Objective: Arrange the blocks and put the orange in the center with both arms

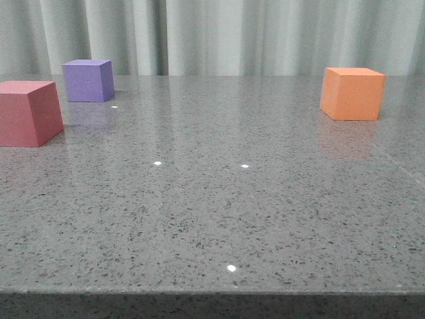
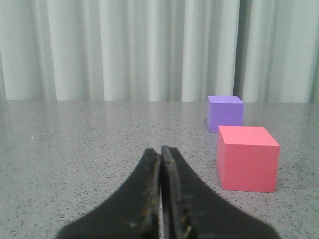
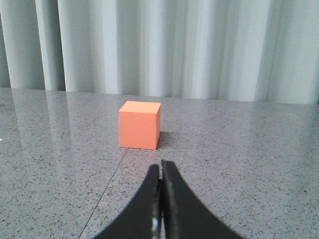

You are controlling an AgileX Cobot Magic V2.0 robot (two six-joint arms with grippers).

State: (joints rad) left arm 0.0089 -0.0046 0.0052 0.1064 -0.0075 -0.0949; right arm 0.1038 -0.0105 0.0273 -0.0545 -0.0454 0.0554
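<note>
The orange cube [image 1: 352, 93] stands at the far right of the table. The purple cube [image 1: 87, 80] stands at the far left, and the pinkish-red cube [image 1: 28, 112] sits nearer, at the left edge of the front view. No gripper shows in the front view. In the left wrist view my left gripper [image 2: 161, 152] is shut and empty, with the pinkish-red cube [image 2: 247, 158] ahead and to one side and the purple cube [image 2: 225, 113] beyond it. In the right wrist view my right gripper [image 3: 160, 167] is shut and empty, a short way short of the orange cube [image 3: 140, 124].
The grey speckled table [image 1: 219, 212] ends at a front edge near the bottom of the front view. A pale pleated curtain [image 1: 232, 33] hangs behind the table. A thin seam [image 3: 107, 189] runs across the tabletop near the orange cube.
</note>
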